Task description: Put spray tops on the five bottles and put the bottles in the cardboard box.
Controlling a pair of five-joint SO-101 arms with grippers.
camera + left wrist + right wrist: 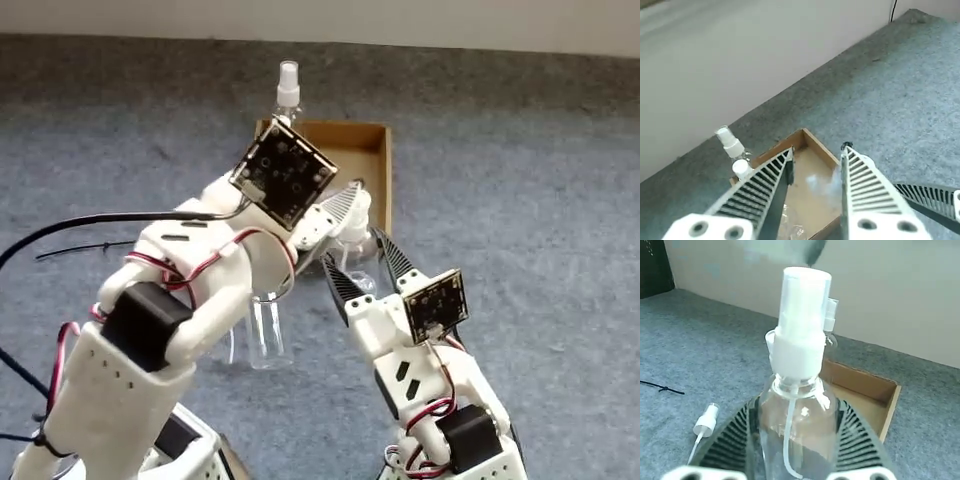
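Right gripper (794,412) clamps a spray-topped bottle (796,390) at the five-o'clock corner of the cardboard box (387,170); left gripper (818,149) is partly open.

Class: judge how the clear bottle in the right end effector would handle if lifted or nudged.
The bottle looks empty, so probably light. Its smooth wall may slip in the right end effector. Tall and narrow under its spray top, it likely tips easily.

Soft, even daylight; faint, diffuse shadows.
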